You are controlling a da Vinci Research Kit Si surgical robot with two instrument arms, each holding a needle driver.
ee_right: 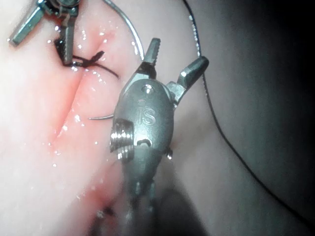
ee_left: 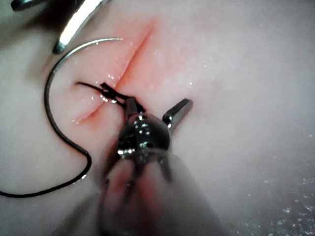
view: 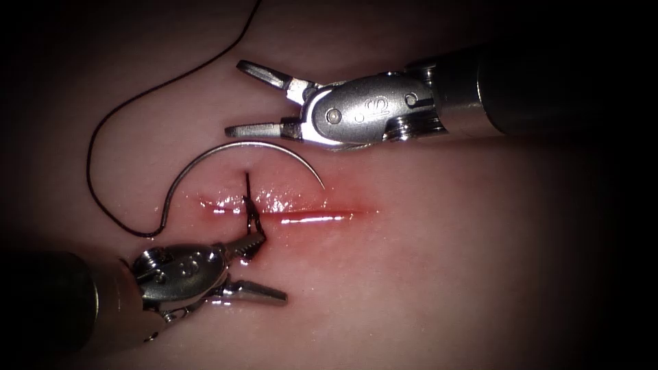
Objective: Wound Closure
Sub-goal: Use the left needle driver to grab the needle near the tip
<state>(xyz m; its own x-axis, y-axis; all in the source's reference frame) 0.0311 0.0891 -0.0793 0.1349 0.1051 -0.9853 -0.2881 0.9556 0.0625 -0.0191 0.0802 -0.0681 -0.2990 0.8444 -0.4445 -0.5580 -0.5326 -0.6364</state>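
The tissue [view: 439, 274] has a cut [view: 322, 217] running left to right, wet with red fluid. A knotted stitch with short dark ends [view: 248, 199] crosses its left part. The curved needle [view: 240, 143] lies free on the tissue just beyond the cut, arching over the stitch, held by neither tool. Its point is at the right and its thread end at the left. My left tool [view: 273, 267] is open and holds nothing, its upper jaw touching the stitch [ee_left: 108, 93]. My right tool [view: 234, 98] hangs open above the needle [ee_right: 130, 29], holding nothing.
The dark thread [view: 103, 130] runs from the needle's left end, loops out to the left and climbs away at the top. It also passes beside the right tool as a long thread [ee_right: 211, 108].
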